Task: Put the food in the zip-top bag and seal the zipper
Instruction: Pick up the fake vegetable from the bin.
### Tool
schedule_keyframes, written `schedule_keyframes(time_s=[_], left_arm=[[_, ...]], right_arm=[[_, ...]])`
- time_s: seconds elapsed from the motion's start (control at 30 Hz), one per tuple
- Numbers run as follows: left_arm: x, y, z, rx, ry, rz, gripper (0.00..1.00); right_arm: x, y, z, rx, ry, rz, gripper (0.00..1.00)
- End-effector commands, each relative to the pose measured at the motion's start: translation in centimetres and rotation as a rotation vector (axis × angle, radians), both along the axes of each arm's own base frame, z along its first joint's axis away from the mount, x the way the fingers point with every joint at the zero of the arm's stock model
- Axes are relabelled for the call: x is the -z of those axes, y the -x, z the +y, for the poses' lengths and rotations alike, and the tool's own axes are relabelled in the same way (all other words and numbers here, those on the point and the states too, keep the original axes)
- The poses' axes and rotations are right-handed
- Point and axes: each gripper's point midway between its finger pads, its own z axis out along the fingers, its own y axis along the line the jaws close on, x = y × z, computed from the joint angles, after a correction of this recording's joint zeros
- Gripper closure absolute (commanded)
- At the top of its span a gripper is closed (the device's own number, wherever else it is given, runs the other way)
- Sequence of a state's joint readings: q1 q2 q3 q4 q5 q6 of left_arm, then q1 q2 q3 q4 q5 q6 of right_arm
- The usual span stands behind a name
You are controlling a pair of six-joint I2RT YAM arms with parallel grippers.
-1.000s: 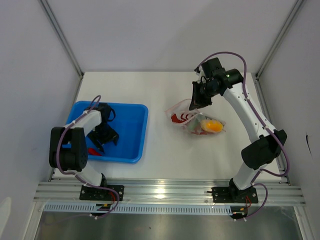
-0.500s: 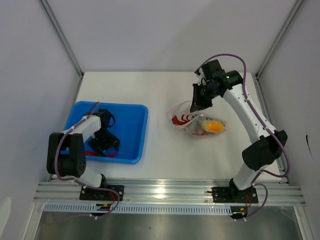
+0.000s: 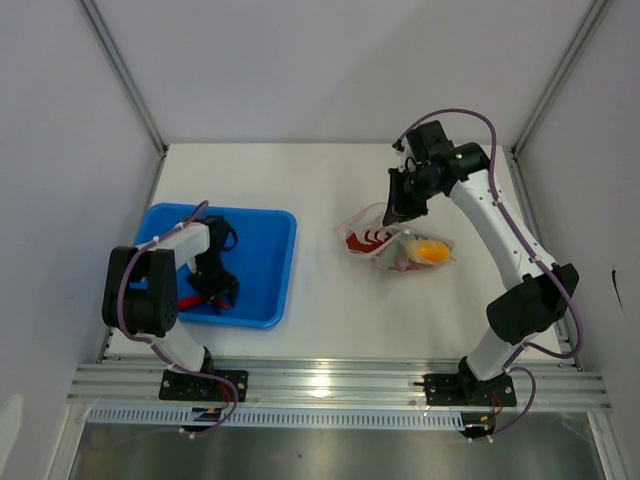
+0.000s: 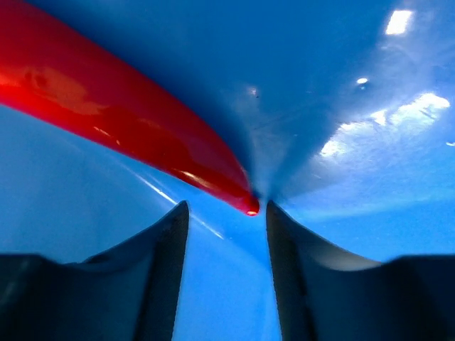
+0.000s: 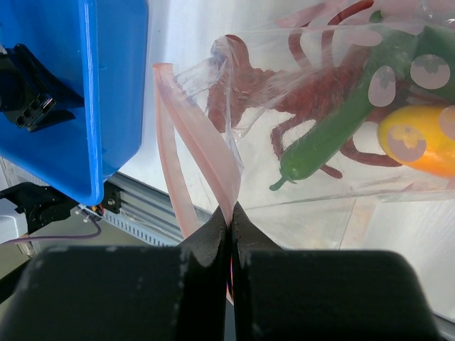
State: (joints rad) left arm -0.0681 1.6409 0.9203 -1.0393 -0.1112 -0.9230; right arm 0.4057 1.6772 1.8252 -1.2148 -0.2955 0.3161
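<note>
Blue tray (image 3: 284, 262) walls hem in your left end effector (image 4: 224, 213), which points down into the tray's near half with its jaws spread, a red chili (image 4: 128, 121) ending just off the right fingertip and nothing gripped. Your right arm stretches far and leftward over the desk (image 3: 310, 180), its end effector (image 5: 229, 213) pressed together on the pink zipper (image 5: 192, 142) of the zip-top bag (image 5: 320, 192), which lies mid-desk holding a green pepper (image 5: 334, 135) and the yellow fruit (image 5: 419, 138), with open desk between bag and tray. Since a second ago your left arm has folded closer to its base and swung right, while the right has barely shifted.
</note>
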Motion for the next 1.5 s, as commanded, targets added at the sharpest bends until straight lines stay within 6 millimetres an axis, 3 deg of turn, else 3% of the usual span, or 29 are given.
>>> schedule_keyframes(time_s=[0.0, 0.23, 0.33, 0.47, 0.5, 0.57, 0.6, 0.7, 1.07, 1.17, 1.3, 1.4, 1.47], left_arm=[[1.9, -0.4, 1.8, 0.015, -0.107, 0.004, 0.54], [2.6, -1.4, 1.4, 0.02, -0.09, -0.03, 0.84], [2.2, -2.8, 1.4, 0.044, -0.087, -0.061, 0.99], [-1.4, -7.7, 1.2, 0.073, -0.079, -0.203, 0.99], [-2.2, -8.0, 1.2, 0.079, -0.08, -0.217, 0.99], [-4.5, -10.0, 0.8, 0.086, -0.061, -0.302, 0.99], [-6.8, -11.6, 0.6, 0.081, -0.054, -0.378, 0.99], [-9.7, -13.1, 0.0, 0.07, -0.027, -0.463, 0.99], [-10.5, -11.5, -1.9, 0.077, 0.085, -0.465, 0.99], [-11.9, -11.6, -3.3, 0.134, 0.152, -0.517, 0.99], [-15.3, -12.2, -6.9, 0.257, 0.319, -0.653, 0.99], [-19.5, -12.6, -10.9, 0.404, 0.493, -0.793, 0.99], [-22.2, -11.5, -14.1, 0.535, 0.644, -0.855, 0.99]], right_arm=[[-2.4, 0.1, -0.5, 0.0, -0.016, -0.081, 1.0], [-2.7, 0.3, -0.8, 0.005, -0.013, -0.093, 1.0], [-2.8, 0.3, -0.8, 0.005, -0.014, -0.096, 1.0], [-2.7, 0.2, -0.6, 0.003, -0.018, -0.09, 1.0], [-2.7, 0.2, -0.6, 0.003, -0.02, -0.089, 1.0], [-2.7, 0.2, -0.5, 0.002, -0.019, -0.088, 1.0], [-2.5, 0.1, -0.5, 0.001, -0.016, -0.086, 1.0], [-2.5, 0.0, -0.5, 0.003, -0.016, -0.086, 1.0], [-2.2, -0.5, -0.2, -0.001, -0.018, -0.081, 1.0], [-2.3, -0.8, -0.1, -0.002, -0.021, -0.086, 1.0], [-2.7, -1.1, 0.2, -0.001, -0.031, -0.094, 1.0], [-3.2, -1.2, 0.3, -0.002, -0.036, -0.107, 1.0], [-3.2, -1.1, 0.5, -0.009, -0.036, -0.11, 1.0]])
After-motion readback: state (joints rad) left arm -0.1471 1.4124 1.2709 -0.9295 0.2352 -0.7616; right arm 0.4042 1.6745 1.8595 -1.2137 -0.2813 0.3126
